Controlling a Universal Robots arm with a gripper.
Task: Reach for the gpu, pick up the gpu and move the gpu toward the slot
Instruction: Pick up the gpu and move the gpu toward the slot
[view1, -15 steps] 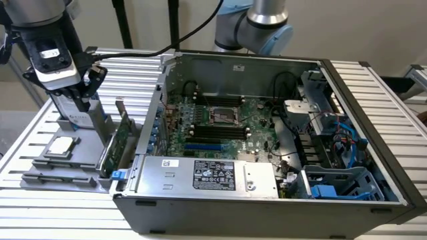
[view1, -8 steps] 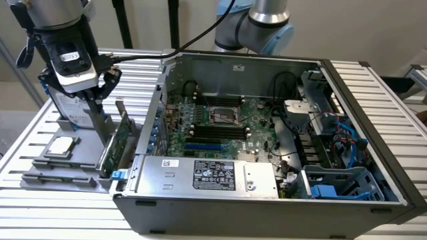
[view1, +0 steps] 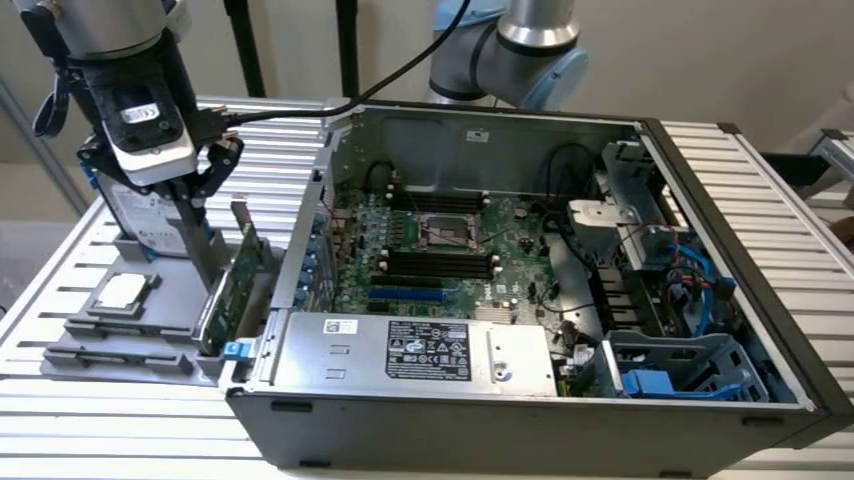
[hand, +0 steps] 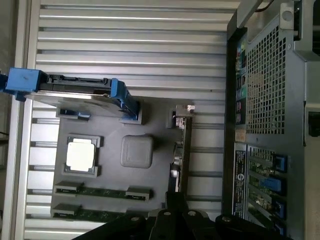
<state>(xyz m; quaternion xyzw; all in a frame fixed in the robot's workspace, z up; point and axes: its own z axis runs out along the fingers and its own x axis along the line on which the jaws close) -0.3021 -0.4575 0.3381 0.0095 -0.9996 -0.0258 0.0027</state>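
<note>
1. Exterior view: the end effector (view1: 200, 215) hangs low over the gray holder (view1: 60, 362) on the table (view1: 120, 440). It is at the exterior view's left of the open case (view1: 534, 430).
2. The gpu (view1: 244, 280) stands on its long edge in that holder, just beside the case wall. Its silver bracket (view1: 242, 218) rises at the far end.
3. The card's long axis runs along the case wall, from the bracket end toward the camera. You have the end effector close at the card's side, toward the exterior view's left. It reads as nearer the card's middle than its bracket.
4. The end effector is closed, and no lift of the card shows.
5. Wrist view: the gpu (hand: 181, 150) shows edge-on as a thin strip between the holder (hand: 150, 120) and the case (hand: 270, 100). The bracket (hand: 184, 111) is at the end farther from the end effector (hand: 172, 212).
6. The card's long axis points straight at the end effector, and its bracketless end reaches the dark parts there. You cannot tell whether they touch, but the grip is closed.
7. The hard drive (hand: 75, 90) and the chip (hand: 80, 154) sit apart from the card, on the side away from the case.
</note>
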